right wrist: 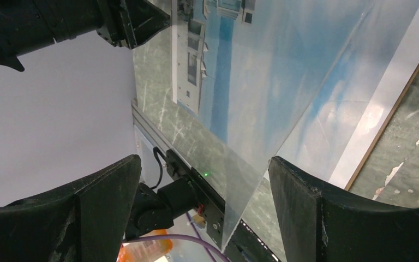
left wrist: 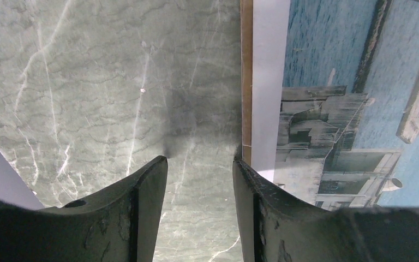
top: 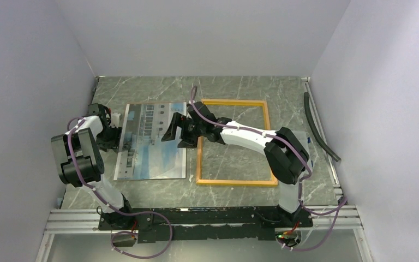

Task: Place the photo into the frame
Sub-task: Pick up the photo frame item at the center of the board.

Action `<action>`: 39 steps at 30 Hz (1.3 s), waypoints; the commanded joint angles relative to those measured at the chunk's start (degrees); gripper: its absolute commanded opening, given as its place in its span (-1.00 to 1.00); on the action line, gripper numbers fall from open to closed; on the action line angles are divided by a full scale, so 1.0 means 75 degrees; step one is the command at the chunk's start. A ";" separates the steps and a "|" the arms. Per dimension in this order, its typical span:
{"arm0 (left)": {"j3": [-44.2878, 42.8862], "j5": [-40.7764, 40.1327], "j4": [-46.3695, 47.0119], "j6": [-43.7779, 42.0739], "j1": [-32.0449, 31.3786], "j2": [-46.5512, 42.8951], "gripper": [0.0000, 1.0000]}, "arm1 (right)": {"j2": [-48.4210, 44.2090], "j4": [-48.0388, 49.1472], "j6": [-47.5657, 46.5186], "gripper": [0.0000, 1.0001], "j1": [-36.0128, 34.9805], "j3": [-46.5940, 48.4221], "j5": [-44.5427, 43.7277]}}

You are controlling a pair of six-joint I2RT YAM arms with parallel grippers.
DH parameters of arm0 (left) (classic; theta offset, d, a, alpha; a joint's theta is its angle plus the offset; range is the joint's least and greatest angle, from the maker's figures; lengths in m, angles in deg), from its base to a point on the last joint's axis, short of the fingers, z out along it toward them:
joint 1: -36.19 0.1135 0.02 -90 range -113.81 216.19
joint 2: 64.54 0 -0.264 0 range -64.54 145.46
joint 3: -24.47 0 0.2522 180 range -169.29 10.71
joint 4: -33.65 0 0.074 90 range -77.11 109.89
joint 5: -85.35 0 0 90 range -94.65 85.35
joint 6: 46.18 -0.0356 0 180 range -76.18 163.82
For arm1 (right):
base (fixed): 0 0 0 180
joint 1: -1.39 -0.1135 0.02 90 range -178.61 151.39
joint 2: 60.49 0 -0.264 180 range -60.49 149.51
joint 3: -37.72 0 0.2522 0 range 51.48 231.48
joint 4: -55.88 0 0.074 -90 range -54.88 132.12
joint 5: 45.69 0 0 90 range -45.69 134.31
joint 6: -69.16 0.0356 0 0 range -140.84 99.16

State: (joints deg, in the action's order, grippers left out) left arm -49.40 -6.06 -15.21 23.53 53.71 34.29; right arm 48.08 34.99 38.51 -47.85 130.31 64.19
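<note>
The photo (top: pixel 153 143), a white building under blue sky, lies face up on a brown board left of centre. The frame (top: pixel 234 182), a narrow yellow rectangle, lies flat just to its right with bare table showing through it. My right gripper (top: pixel 175 134) is at the photo's right edge. In the right wrist view it (right wrist: pixel 204 161) stands open, with the raised edge of a clear sheet (right wrist: pixel 262 185) between its fingers and the photo (right wrist: pixel 240 65) behind. My left gripper (top: pixel 117 134) is at the photo's left edge. It (left wrist: pixel 199 159) is open over bare table, its right finger beside the board edge (left wrist: pixel 246 82) and photo (left wrist: pixel 349 109).
A black hose (top: pixel 319 128) lies along the right wall. An aluminium rail (top: pixel 196 215) with the arm bases runs along the near edge. Grey walls close in the left, back and right sides. An orange object (right wrist: pixel 142 248) sits below the rail.
</note>
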 commanded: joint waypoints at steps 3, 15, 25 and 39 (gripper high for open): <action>0.0023 0.0329 -0.0290 0.0026 -0.0036 -0.0154 0.06 | -0.0121 0.2721 0.1104 0.80 0.0050 -0.0786 0.0793; 0.0001 0.0406 -0.0307 -0.0030 0.0036 -0.0202 0.05 | 0.0145 0.4796 0.1608 0.78 0.0040 -0.0762 0.2056; 0.0002 0.0415 -0.0334 -0.0083 0.0103 -0.0245 0.04 | 0.0289 0.3446 0.1042 0.57 0.0040 -0.0381 0.1780; -0.0646 0.0643 -0.0966 -0.0380 0.0584 -0.0665 0.15 | 0.0107 -0.0314 -0.1402 -1.00 0.0050 0.0940 0.0554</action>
State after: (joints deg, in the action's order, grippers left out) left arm -50.82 -2.94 -19.71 22.28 57.56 33.63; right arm 51.27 39.25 33.53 -47.45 134.79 71.65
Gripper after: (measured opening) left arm 0.549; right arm 0.052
